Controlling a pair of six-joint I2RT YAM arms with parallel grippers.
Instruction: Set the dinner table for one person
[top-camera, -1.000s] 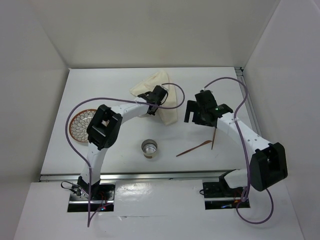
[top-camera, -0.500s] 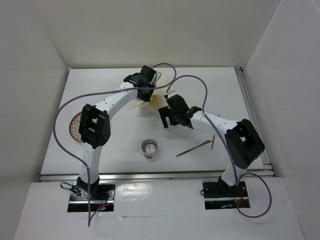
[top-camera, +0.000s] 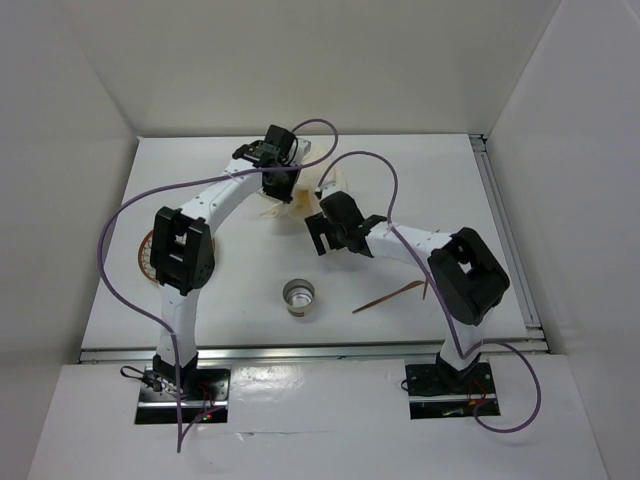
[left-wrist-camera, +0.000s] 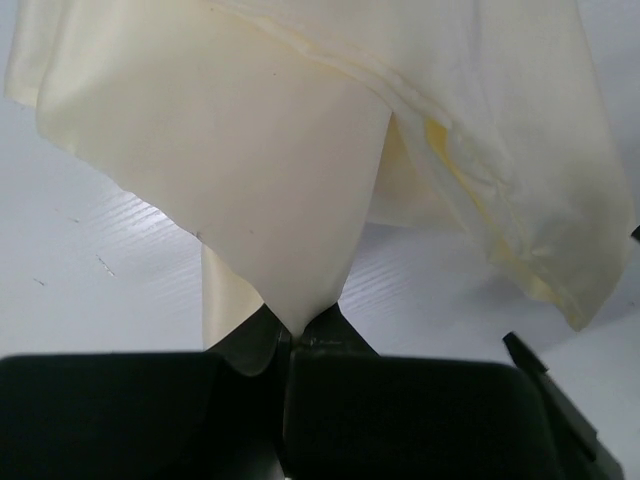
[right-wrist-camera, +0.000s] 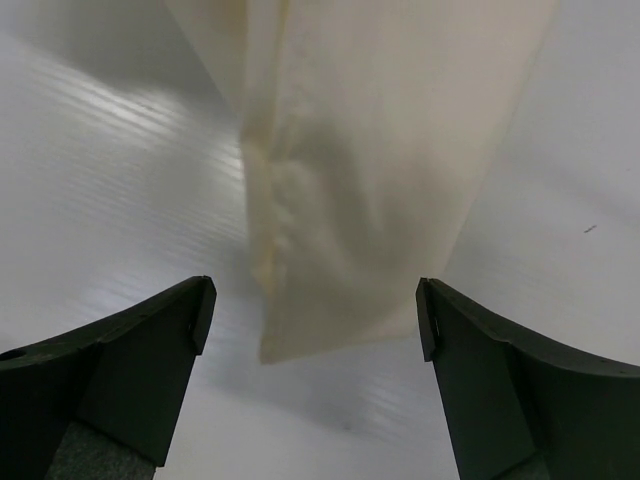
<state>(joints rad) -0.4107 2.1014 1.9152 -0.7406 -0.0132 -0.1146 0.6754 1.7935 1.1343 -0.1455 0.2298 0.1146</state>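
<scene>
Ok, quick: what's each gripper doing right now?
Left gripper: closed, pinching the cloth.
Right gripper: open, fingers either side of the cloth's hanging end, not gripping.

The left wrist camera sits tight against the cream cloth, looking along the left gripper at hanging folds that fill most of its frame. The right wrist camera looks from just beside the same cloth, past the right gripper, at its lower corner over the dinner table. The top external camera looks down from above and behind the arm bases, far from the cloth, taking in the whole tabletop. All three views share the cloth.
</scene>
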